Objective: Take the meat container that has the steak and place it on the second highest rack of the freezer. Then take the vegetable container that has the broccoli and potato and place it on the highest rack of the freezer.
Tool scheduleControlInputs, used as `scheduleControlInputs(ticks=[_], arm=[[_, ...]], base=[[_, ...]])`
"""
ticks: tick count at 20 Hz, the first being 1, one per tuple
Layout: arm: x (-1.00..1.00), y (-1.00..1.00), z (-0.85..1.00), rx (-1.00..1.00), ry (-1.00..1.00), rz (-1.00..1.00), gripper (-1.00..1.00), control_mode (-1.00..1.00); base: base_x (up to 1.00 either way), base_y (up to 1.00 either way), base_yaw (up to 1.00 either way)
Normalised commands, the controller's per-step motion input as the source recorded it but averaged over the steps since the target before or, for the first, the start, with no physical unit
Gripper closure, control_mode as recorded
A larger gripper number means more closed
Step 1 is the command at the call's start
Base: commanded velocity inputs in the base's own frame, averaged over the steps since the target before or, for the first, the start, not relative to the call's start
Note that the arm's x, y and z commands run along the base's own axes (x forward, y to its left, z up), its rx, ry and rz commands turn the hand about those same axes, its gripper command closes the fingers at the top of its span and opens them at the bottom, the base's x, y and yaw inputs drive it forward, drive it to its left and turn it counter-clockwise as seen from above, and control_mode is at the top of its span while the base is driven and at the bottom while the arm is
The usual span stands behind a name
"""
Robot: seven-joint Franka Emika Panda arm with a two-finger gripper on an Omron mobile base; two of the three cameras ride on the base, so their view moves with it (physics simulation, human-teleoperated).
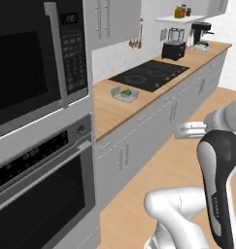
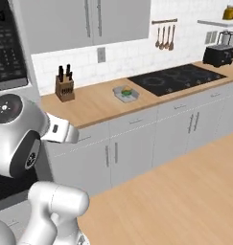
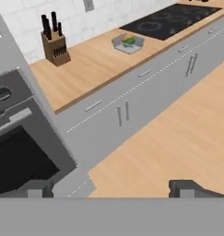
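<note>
Gripper (image 3: 109,189) spread wide, holding nothing — vegetable container (image 3: 128,43) (green inside) sits on counter (image 3: 85,69).

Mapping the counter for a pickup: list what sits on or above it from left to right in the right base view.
Knife block → vegetable container → cooktop → hanging utensils → toaster.

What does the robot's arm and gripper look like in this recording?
The arm has rounded glossy white segments with dark joints; one black link bears small pale lettering, and a dark round joint cap shows. The gripper has two small dark finger tips.
</note>
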Motion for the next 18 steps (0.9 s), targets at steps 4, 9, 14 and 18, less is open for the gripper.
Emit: scheduleControlInputs(ticks=[4, 9, 14, 18], arm=[[0.00, 0.00, 0.00, 0.00, 0.00, 0.00, -1.00, 1.00], [0.00, 0.00, 0.00, 0.00, 0.00, 0.00, -1.00, 1.00], [0.00, 0.00, 0.00, 0.00, 0.00, 0.00, -1.00, 1.00], [0.00, 0.00, 0.00, 0.00, 0.00, 0.00, -1.00, 1.00]], base=[[1.00, -0.65, 0.00], [1.00, -0.80, 0.02], [1.00, -0.68, 0.10], [1.00, -0.27, 0.31]])
